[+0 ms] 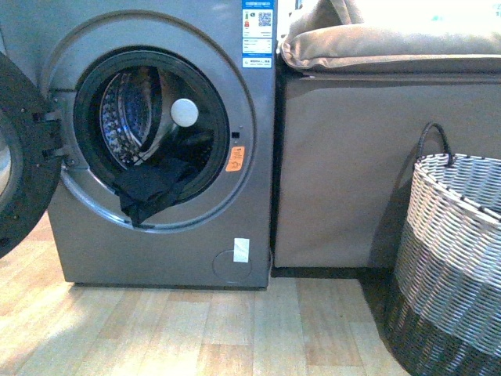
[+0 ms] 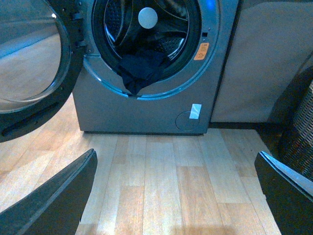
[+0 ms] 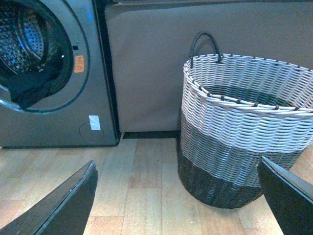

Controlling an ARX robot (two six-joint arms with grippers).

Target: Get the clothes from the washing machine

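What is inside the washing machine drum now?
A dark garment lies inside the washing machine, hanging over the porthole rim. Whether more clothes lie beneath it cannot be seen.

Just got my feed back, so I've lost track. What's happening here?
Nothing is being held yet. The washing machine has its door swung open, and a dark garment hangs over the lower rim of the opening, partly inside the drum. The left gripper and right gripper are both open and empty, over the wooden floor, well short of the machine. A woven basket stands to the machine's right, in front of the sofa.
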